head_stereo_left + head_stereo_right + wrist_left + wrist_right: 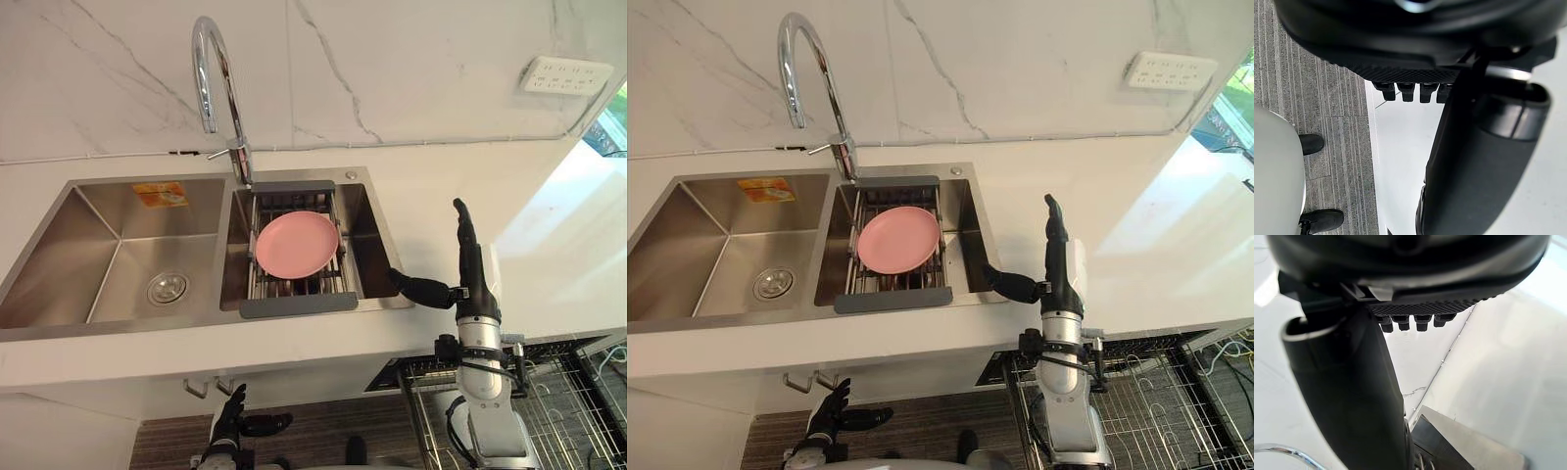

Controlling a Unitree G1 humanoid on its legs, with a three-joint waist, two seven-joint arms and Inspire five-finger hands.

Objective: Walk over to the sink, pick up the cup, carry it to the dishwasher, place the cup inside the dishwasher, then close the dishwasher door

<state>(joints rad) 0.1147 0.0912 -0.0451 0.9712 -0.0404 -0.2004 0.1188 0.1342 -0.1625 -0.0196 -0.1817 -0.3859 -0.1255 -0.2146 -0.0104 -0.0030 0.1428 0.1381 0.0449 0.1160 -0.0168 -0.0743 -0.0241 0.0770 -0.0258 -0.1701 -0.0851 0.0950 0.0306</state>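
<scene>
across right sink basin (375, 245), pink plate (297, 245) rests on drain rack (298, 305).

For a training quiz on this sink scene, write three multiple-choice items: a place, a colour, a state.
1. Where is the plate? A on the rack in the right basin; B in the left basin; C on the counter.
2. The plate's colour? A blue; B pink; C white.
3. The right hand is: A shut on a cup; B open, holding nothing; C gripping the tap.
Answers: 1A, it lies on the rack's bars; 2B, plainly pink; 3B, fingers straight, thumb out.
</scene>
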